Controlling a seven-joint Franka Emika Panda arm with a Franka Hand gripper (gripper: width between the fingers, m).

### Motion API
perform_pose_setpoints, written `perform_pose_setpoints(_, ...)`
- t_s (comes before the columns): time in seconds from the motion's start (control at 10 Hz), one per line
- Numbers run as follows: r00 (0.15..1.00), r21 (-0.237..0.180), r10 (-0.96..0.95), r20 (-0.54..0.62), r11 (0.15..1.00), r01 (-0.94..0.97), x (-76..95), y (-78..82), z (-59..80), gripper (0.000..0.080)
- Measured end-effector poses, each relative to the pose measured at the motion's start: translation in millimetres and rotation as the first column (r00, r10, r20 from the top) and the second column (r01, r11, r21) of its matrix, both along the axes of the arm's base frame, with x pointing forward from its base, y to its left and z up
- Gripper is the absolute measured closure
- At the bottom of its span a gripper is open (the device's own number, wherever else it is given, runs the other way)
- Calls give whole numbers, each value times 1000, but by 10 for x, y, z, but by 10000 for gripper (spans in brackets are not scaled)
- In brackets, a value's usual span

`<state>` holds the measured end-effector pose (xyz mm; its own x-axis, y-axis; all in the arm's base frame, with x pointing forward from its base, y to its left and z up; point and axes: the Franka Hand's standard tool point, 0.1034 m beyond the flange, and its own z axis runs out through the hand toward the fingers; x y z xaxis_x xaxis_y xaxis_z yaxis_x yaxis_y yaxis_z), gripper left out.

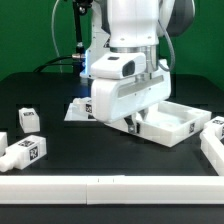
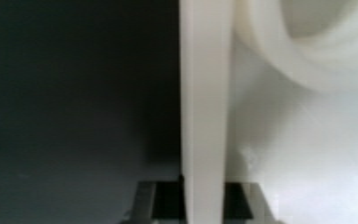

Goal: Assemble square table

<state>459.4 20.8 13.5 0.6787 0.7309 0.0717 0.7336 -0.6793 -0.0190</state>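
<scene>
The step in hand looks like gripping the white plastic square panel with a raised rim (image 1: 178,122), right of centre in the exterior view, to move it into place. Done well, the thin rim wall (image 2: 202,100) sits deep and square between the fingers (image 2: 158,203), and the arm moves low and slowly so the panel cannot pivot. The two-finger gripper (image 1: 135,122) is clenched on that rim, beside a round corner socket (image 2: 327,45). Stubby white tagged legs (image 1: 28,150) lie lower left.
</scene>
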Motion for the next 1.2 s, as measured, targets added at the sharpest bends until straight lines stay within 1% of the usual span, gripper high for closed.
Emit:
perform_pose_setpoints(0.1, 1000, -2, -3, -13, 1000, 3, 3, -66, 87, 756)
perform_pose_setpoints(0.2, 999, -4, -7, -40, 1000, 6, 2, -121, 211, 756)
perform_pose_setpoints(0.3, 998, -7, -17, -65, 1000, 17, 75, -143, 381, 756)
perform_pose_setpoints(0.4, 997, -8, -30, -70, 1000, 29, 254, -174, 549, 756)
perform_pose_setpoints(0.5, 996, -10, -24, -83, 1000, 23, 451, -243, 672, 755)
perform_pose_setpoints(0.6, 996, -13, 29, -83, 999, -30, 582, -276, 725, 755)
perform_pose_setpoints(0.7, 987, -8, 139, -79, 990, -140, 582, -246, 713, 755)
perform_pose_setpoints(1.1, 992, -7, 96, -83, 995, -97, 574, -257, 682, 755)
perform_pose_setpoints(1.2, 998, -16, 6, -62, 1000, -7, 638, -326, 671, 755)
